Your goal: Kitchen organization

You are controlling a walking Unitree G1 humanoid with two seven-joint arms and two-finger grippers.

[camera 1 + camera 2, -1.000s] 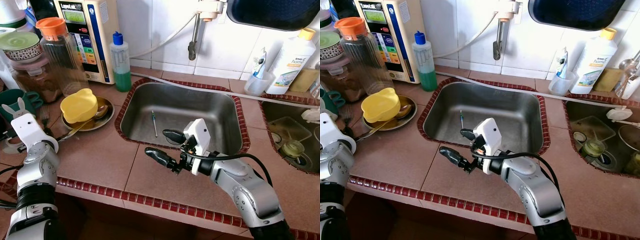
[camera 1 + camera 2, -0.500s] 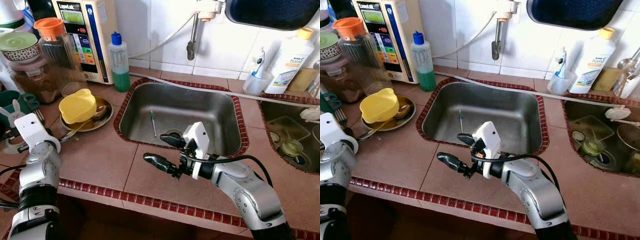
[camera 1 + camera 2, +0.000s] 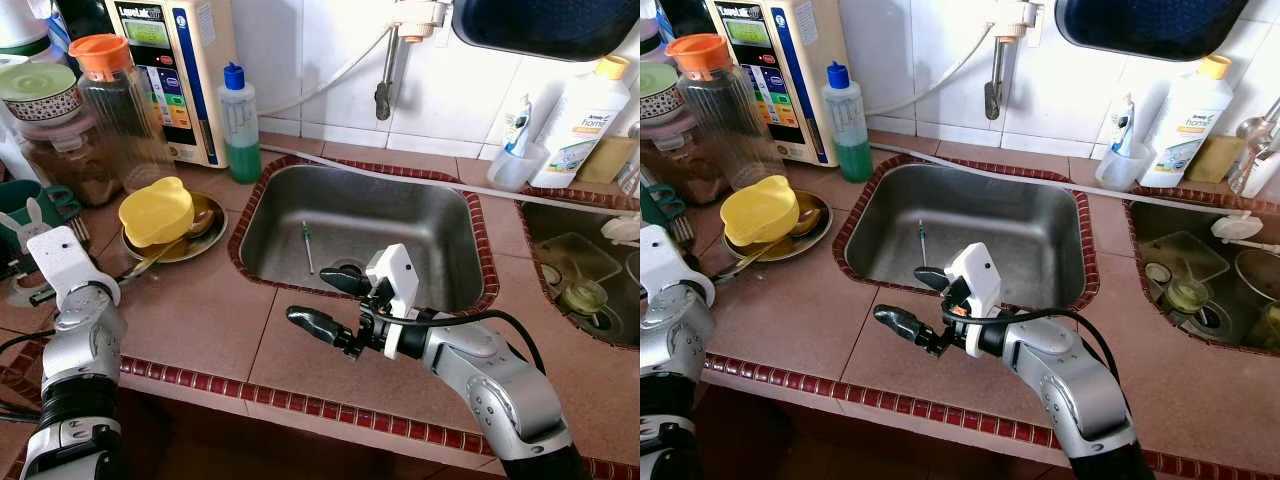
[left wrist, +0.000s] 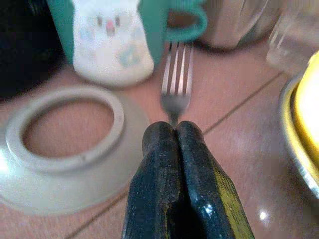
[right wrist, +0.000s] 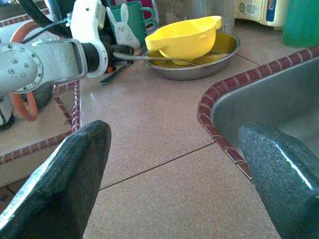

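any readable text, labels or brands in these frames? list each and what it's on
"home": white bottle with yellow cap.
Top nameplate and panel labels on the beige wall appliance: too blurred to read.
Label on the small tube in the cup: too small to read.
Green soap bottle: no visible text.
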